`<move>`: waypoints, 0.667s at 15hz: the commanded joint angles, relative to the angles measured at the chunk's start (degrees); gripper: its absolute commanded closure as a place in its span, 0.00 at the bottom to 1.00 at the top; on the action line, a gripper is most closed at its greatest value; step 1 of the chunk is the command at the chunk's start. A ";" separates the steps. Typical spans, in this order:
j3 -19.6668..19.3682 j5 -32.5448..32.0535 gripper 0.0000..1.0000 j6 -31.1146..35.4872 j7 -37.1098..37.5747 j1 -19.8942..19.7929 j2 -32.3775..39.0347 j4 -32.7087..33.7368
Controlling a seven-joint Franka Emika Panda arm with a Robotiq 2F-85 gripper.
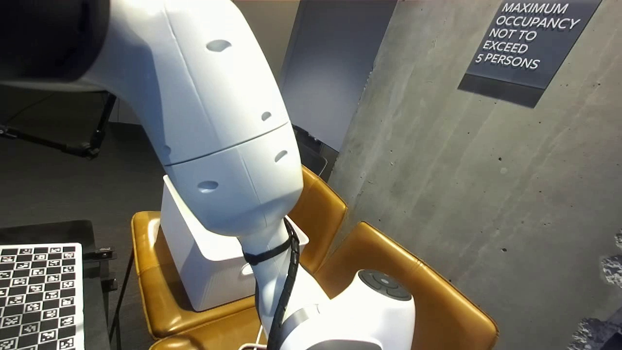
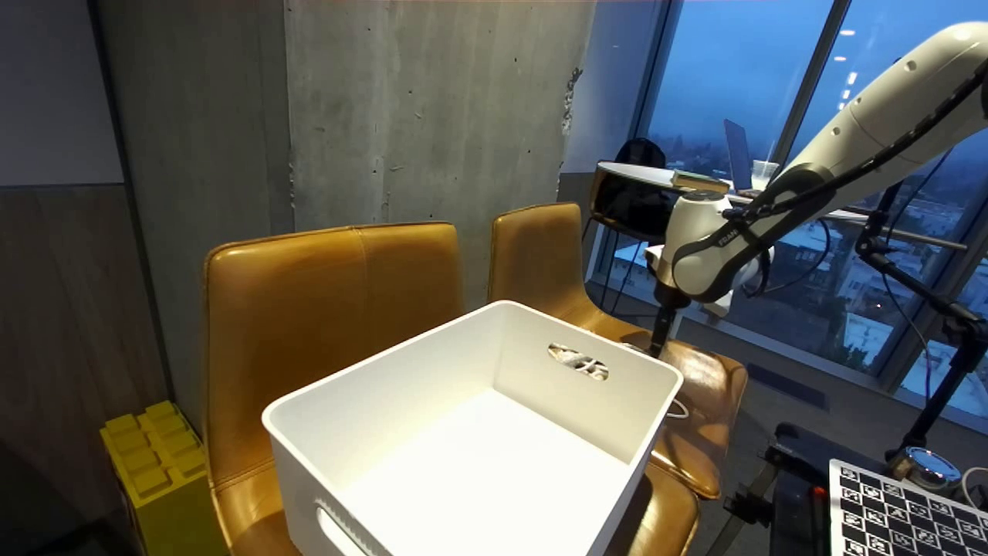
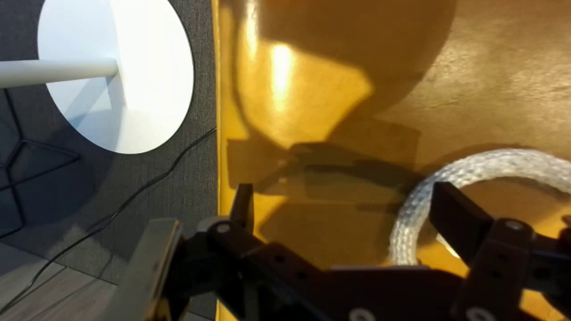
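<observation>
White round base [image 3: 156, 76]: upper left of the wrist view, with a pole, on dark floor [image 3: 187, 187].
Tan chair seat [image 3: 276, 111]: from left of centre to the right edge, glossy, shadowed in patches.
Tool [image 3: 342, 191]: bottom of the frame, fingers spread wide apart, gripping nothing; the left-hand finger shows near the seat's edge.
Braided loop [image 3: 513, 162]: right side, pale, lying on the seat; its left strand shows between the fingers, nearer the right-hand one, which overlaps its edge. Contact cannot be told.
Loop's left strand: probably best taken by easing the tool rightwards in the frame until the strand is centred, lowering gently so neither fingertip digs into the seat, and closing evenly.
White bin [image 2: 432, 371]: lower middle of an exterior view, on a tan chair [image 2: 332, 286]; the tool points down beyond its right corner, tips hidden, so sideways shifts should leave that wall room.
</observation>
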 commanded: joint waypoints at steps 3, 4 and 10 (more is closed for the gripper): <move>1.19 0.05 0.00 -2.96 0.46 -1.78 3.20 4.65; 1.35 0.09 0.00 -3.13 0.53 -1.69 3.41 4.95; 2.38 -0.14 0.00 -3.56 1.40 0.13 3.58 6.35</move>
